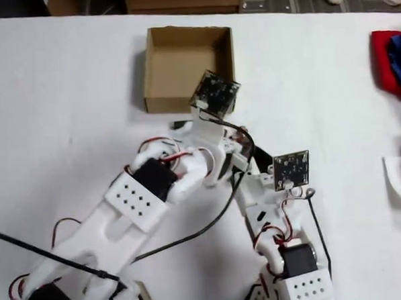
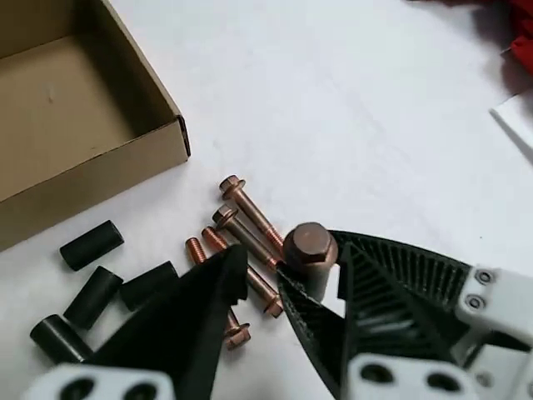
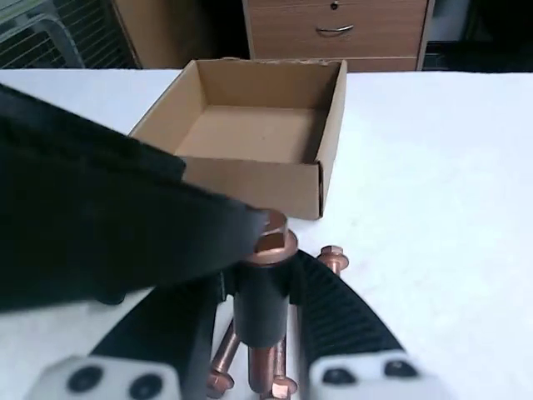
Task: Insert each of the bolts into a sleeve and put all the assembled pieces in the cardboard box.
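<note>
Seen from above, bare white table [image 1: 63,97] lies open at 9 o'clock of the cardboard box [image 1: 168,103], and again at 3 o'clock, as far as a red cloth [image 1: 387,56]. At 6 o'clock the left arm [image 1: 132,200] and right arm [image 1: 297,259] meet, crowding that side. Loose bolts [image 2: 248,205] and black sleeves [image 2: 92,245] litter the table beside the box's corner. The box top is open.
</note>
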Robot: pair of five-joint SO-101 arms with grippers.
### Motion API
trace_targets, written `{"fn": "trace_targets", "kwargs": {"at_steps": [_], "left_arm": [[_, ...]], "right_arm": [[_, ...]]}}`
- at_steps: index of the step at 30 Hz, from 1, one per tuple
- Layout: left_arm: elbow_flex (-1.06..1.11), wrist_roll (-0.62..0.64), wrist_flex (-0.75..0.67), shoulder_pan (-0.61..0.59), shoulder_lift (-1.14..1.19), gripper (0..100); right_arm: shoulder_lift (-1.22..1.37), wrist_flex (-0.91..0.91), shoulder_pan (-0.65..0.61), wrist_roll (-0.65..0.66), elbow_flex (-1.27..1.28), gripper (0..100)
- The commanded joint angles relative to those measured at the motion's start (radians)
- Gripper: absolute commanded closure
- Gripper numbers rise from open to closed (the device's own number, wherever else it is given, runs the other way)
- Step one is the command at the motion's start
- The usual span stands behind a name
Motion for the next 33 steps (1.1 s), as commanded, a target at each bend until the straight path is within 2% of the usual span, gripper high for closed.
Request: {"fn": "trace_targets", "kwargs": {"at_steps": [1,5,9,11,14,16,18,22,25,29,33], "left_arm": [[-0.010,-0.003,0.003,-0.066,-0.068,83],[-0.010,-0.005,0.003,-0.183,-0.164,83],[0.008,-0.018,0.023,-0.408,-0.209,83],[0.050,-0.078,0.038,-0.528,-0.207,83],[0.193,-0.261,-0.012,-0.698,-0.207,83],[0.306,-0.362,-0.092,-0.764,-0.212,83],[0.398,-0.400,-0.157,-0.815,-0.218,83],[0.490,-0.400,-0.232,-0.844,-0.209,83],[0.535,-0.400,-0.285,-0.822,-0.207,83],[0.568,-0.400,-0.367,-0.815,-0.141,83],[0.481,-0.400,-0.354,-0.813,0.120,83]], "right_arm": [[-0.024,-0.001,0.004,-0.008,-0.060,97.8],[-0.019,-0.001,0.004,-0.008,-0.055,97.8],[-0.018,-0.007,0.007,-0.008,-0.017,97.8],[-0.018,-0.008,0.028,-0.008,-0.008,97.8],[-0.018,-0.031,0.056,-0.008,-0.015,97.8],[-0.018,-0.042,0.073,-0.006,-0.044,97.8],[-0.016,-0.030,0.087,0.009,-0.117,97.8],[0.064,-0.007,0.090,0.127,-0.299,97.8],[0.248,-0.005,0.091,0.169,-0.453,97.8],[0.610,0.047,0.085,0.169,-0.717,97.8],[1.032,0.199,0.087,0.081,-1.060,97.8]]}}
